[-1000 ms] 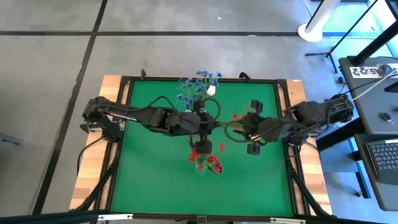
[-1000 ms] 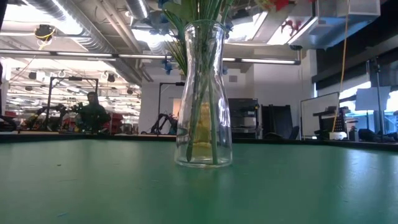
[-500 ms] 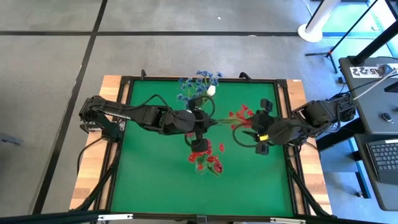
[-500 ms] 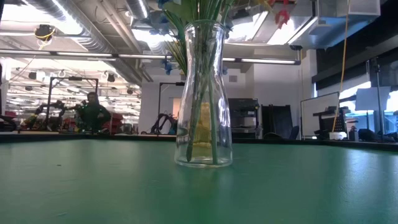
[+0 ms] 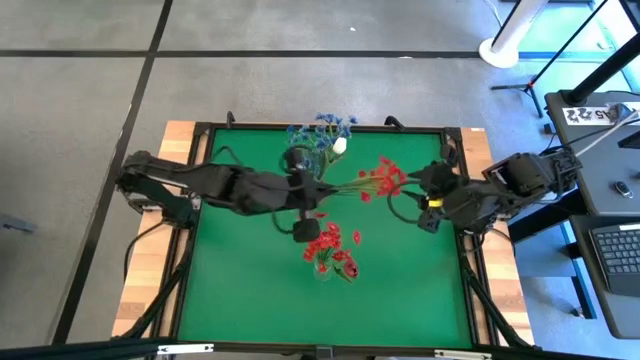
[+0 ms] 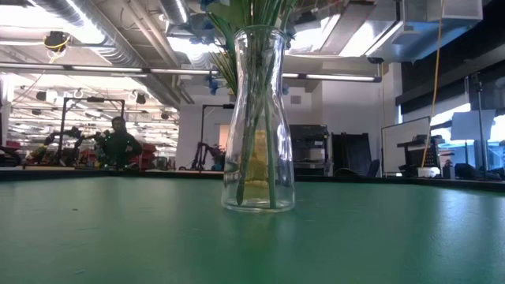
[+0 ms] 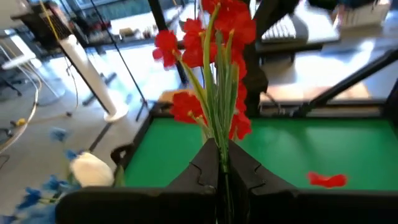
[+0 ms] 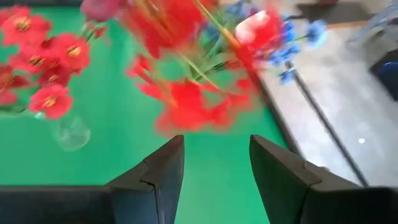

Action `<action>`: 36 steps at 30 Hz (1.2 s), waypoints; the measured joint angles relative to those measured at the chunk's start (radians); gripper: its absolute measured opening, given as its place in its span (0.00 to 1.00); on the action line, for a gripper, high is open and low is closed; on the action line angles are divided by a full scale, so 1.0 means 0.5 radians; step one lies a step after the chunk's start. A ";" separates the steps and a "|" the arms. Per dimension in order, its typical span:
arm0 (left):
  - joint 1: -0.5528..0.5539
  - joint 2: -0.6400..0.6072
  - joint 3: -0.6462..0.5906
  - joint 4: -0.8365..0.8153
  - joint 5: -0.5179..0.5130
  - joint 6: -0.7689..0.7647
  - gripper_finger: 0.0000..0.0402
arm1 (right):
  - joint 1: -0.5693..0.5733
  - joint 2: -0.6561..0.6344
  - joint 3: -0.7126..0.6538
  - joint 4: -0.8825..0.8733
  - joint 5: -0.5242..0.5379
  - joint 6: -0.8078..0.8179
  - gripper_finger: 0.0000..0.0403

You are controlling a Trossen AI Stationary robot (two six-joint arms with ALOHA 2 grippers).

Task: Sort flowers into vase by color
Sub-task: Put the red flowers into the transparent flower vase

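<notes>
My left gripper [image 5: 312,193] is over the middle of the green mat [image 5: 400,290], shut on a red clustered spray [image 5: 380,178] whose blooms point toward the table's right. My right gripper [image 5: 412,198] stands open just right of those blooms, which blur past its fingers [image 8: 165,165]. A clear vase [image 5: 325,265] with red flowers stands near the middle front. Another vase with blue flowers [image 5: 320,135] and a white bud [image 5: 340,146] stands at the far edge. The low view shows one glass vase [image 6: 258,118] resting on its base, with green stems inside. My left gripper pinches the red spray's bundled green stems [image 7: 221,152] between its two fingers, well below the blooms [image 7: 211,37]. The fingers come from the table's left, nearly level, and lie along the stems. The spray is lifted clear of the mat, blooms out ahead of the fingers.
A separate red bloom stands up from the red flowers' vase. The mat sits in a black frame on a wooden table [image 5: 180,140]. A person [image 6: 118,142] sits far behind the table. A desk with a keyboard [image 5: 620,250] stands off the right edge.
My left gripper has moved up and toward the table's left edge, carrying the red spray, which now stretches level above the mat. My right gripper has drawn back toward the right edge, away from the blooms.
</notes>
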 joint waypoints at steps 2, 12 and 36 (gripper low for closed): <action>-0.055 -0.067 0.000 -0.009 -0.071 0.001 0.00 | 0.048 -0.023 -0.010 0.025 0.100 0.000 0.45; -0.450 -0.414 -0.181 0.160 -0.316 0.034 0.00 | 0.499 -0.226 -0.527 0.446 0.733 0.000 0.45; -0.215 -0.459 -1.727 3.197 0.700 0.150 0.00 | 0.198 -0.771 -2.181 3.970 -0.478 -1.468 0.45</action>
